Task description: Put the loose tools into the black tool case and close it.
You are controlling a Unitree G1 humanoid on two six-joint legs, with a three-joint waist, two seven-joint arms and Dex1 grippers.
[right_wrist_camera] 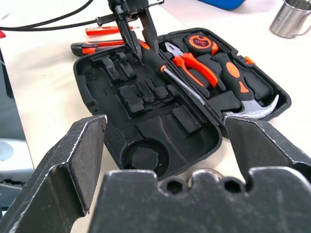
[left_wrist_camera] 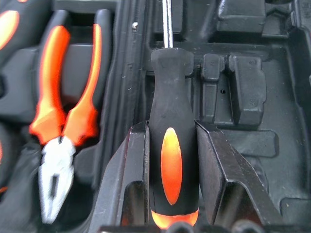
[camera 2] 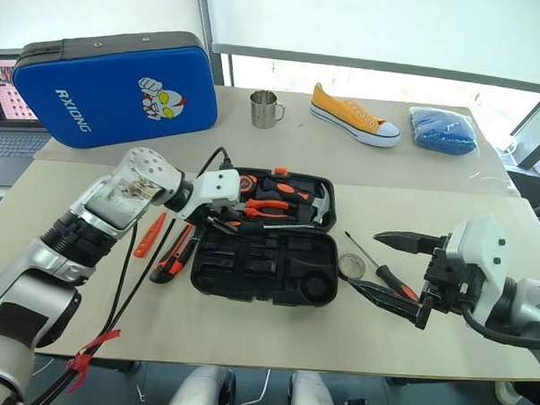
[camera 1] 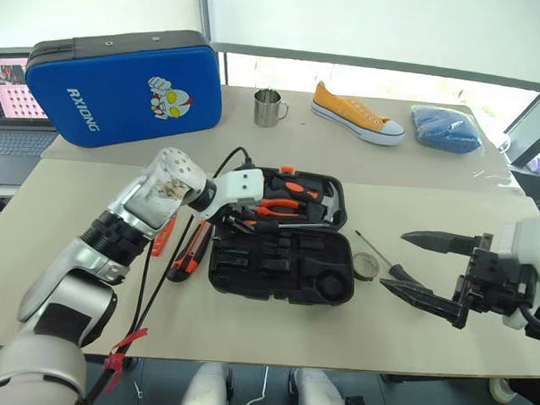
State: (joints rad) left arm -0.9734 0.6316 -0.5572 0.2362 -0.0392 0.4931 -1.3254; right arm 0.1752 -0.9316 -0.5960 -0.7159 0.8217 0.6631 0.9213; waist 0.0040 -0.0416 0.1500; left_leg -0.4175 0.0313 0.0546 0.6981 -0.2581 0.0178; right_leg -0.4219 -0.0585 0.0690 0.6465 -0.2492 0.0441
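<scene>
**Q:** While the case (camera 1: 280,275) lies open on the surface (camera 1: 408,334), what does each claw have?

**A:** My left claw (left_wrist_camera: 172,160) is clenched on a screwdriver (left_wrist_camera: 171,126), both fingers against its black-and-orange handle. It sits over the hinge line of the case, between the two halves, shaft running along the hinge. My right claw (camera 1: 428,268) is released, fingers spread wide, nothing between them. It hangs over the surface to the right of the case.

**Q:** Loose tools?

**A:** Second screwdriver (camera 2: 379,266) lies on the surface right of the case, just beside the right claw's lower finger. Tape roll (camera 1: 366,266) rests at the case's right edge; touching or not, I cannot tell. Knife (camera 1: 190,253) lies left of the case. Slim screwdriver (camera 2: 149,235) lies further left, partly behind my left arm.

**Q:** Case contents?

**A:** Far half holds pliers (camera 1: 279,206), hammer (right_wrist_camera: 243,87) and tape measure (right_wrist_camera: 199,43). Near half: moulded slots, unfilled.
</scene>
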